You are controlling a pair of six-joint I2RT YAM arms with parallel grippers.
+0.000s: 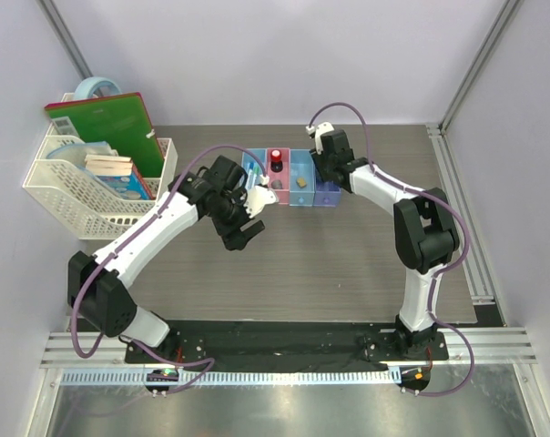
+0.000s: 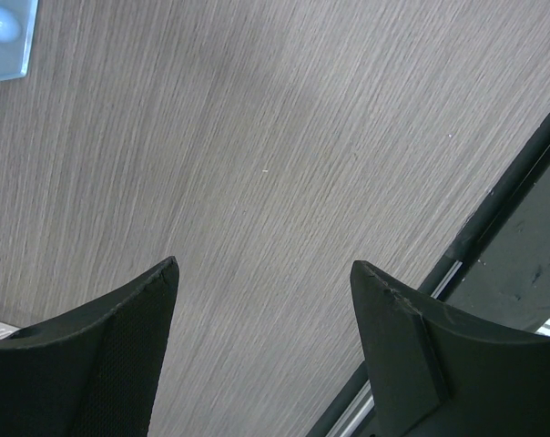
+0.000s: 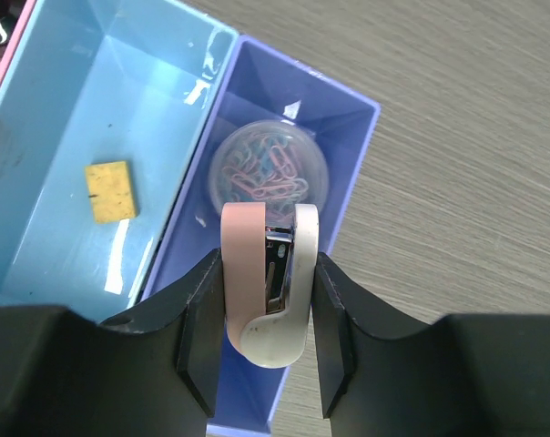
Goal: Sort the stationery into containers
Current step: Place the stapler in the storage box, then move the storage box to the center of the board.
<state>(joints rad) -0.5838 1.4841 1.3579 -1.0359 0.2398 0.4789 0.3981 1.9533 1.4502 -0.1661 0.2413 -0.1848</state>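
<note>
Pinching the pink-white clip (image 3: 257, 264) between the clenched fingers of the right gripper (image 3: 268, 305), pink face to the left and white face to the right in the wrist view, directly above the purple-blue bin (image 3: 364, 127), last on the right in the row of four joined bins (image 1: 290, 179). Looking down past the clip onto a grey round tub (image 3: 268, 171) full of paper clips, resting on the floor of that same bin; cannot tell whether clip and tub touch. Showing a yellow block (image 3: 109, 189) flat on the floor of the neighbouring light blue bin (image 3: 84, 82), and a red-and-black knob (image 1: 276, 164) standing in the pink bin (image 1: 278, 191). Hanging the left gripper (image 2: 266, 273) released, fingers (image 2: 120, 346) spread wide with nothing between them, above the bare wood-grain table (image 2: 257, 137) just in front of the row's left end. Catching only a corner of the leftmost bin (image 2: 20, 55) at the top left of the left wrist view, with something light blue and round inside. Placing the white mesh basket (image 1: 75, 205) with its green book (image 1: 111, 123) and tape roll (image 1: 97, 86) at the far left, well apart from both grippers
</note>
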